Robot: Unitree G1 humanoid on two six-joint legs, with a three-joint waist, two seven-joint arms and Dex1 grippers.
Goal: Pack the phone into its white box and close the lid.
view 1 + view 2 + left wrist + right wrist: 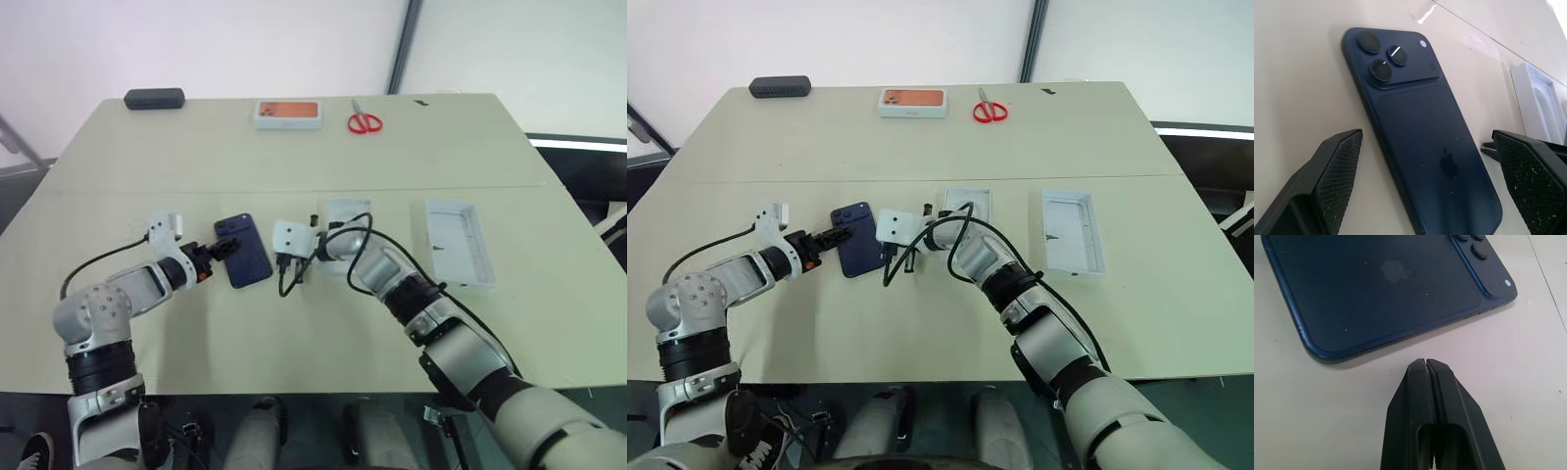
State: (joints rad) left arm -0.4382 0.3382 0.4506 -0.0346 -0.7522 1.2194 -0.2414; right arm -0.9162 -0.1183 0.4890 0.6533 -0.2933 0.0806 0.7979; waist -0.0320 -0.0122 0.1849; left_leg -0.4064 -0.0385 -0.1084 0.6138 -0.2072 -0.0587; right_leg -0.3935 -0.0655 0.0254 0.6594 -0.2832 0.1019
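Left gripper (217, 253): fingers spread wide, empty, straddling the phone (244, 250) from its left side, forearm low over the table (294, 333) and pointing right. Phone: flat, back up, between both grippers, well left of the lid (458, 242). Best to lower squarely, centre the pads on the long edges, then pinch and lift level. Right gripper (1426, 363): pressed tight on nothing, tips just beside the phone's right edge, angled down and leftward; good as a brace against sliding. White box (345, 217): just behind that wrist.

Head overhead; wrists near phone (1420, 147)
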